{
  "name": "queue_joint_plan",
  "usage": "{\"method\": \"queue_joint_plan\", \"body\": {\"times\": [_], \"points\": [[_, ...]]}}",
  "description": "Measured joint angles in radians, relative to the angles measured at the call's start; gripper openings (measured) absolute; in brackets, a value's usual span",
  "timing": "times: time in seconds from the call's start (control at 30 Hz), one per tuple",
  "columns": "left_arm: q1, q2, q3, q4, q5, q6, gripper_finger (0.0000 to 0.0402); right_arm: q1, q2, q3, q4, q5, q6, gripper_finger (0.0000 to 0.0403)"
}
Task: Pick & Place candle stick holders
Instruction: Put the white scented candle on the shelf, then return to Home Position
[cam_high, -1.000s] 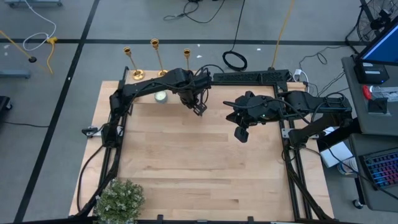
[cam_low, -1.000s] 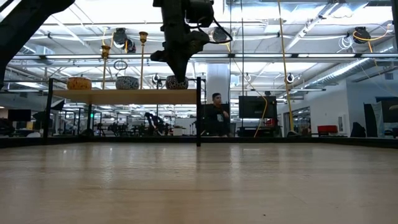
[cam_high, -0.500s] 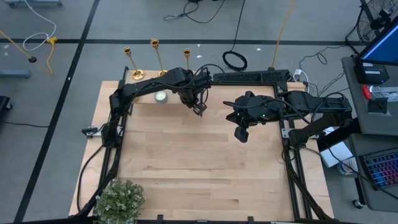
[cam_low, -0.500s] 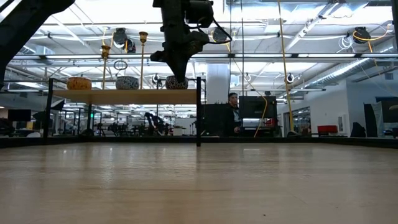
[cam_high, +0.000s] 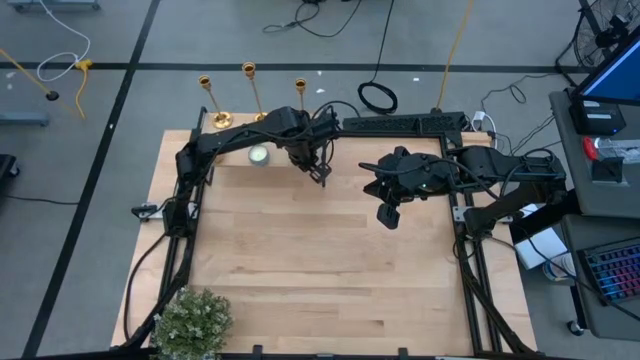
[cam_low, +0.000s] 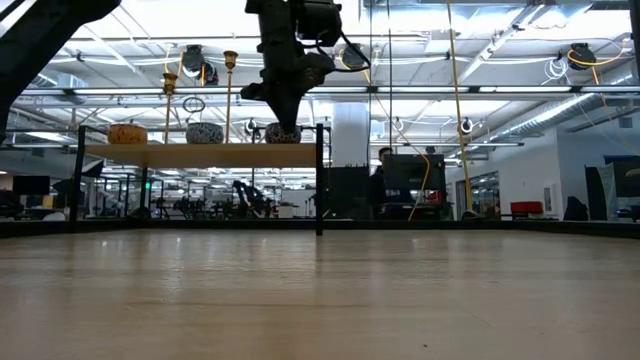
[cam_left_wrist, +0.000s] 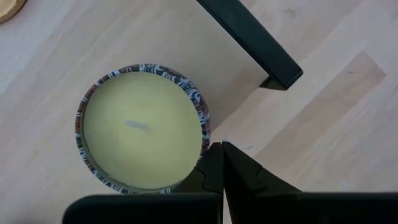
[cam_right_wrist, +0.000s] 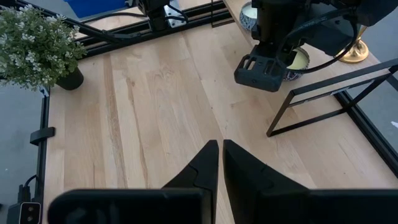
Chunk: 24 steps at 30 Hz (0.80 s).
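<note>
On the raised shelf at the back left all three candle stick holders (cam_high: 252, 95) stand lined up, so the placing looks done: the left gripper (cam_high: 321, 175) hangs clenched and empty near them, and the right gripper (cam_high: 388, 216), clenched too, waits mid-counter.

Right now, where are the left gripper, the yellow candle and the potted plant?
left gripper (cam_left_wrist: 222, 149): left wrist view, shut fingertips.
yellow candle (cam_left_wrist: 142, 132): left wrist view, wax surface.
potted plant (cam_high: 192, 322): high view, foliage.
</note>
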<state>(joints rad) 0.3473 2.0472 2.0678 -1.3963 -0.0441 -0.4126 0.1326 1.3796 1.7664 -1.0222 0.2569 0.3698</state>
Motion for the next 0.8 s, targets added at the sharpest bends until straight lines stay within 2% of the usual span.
{"method": "queue_joint_plan", "body": {"times": [0.37, 0.53, 0.8], "points": [[0.004, -0.004, 0.000, 0.004, 0.027, 0.008, 0.0000, 0.000, 0.000, 0.000, 0.000, 0.000, 0.000, 0.0018], [-0.030, -0.066, 0.007, 0.064, 0.050, -0.008, 0.0000, 0.000, 0.000, 0.000, 0.000, 0.000, 0.000, 0.0018], [-0.055, -0.318, 0.066, 0.135, -0.134, -0.064, 0.0000, -0.002, 0.000, 0.000, 0.010, 0.005, -0.014, 0.0018]]}}
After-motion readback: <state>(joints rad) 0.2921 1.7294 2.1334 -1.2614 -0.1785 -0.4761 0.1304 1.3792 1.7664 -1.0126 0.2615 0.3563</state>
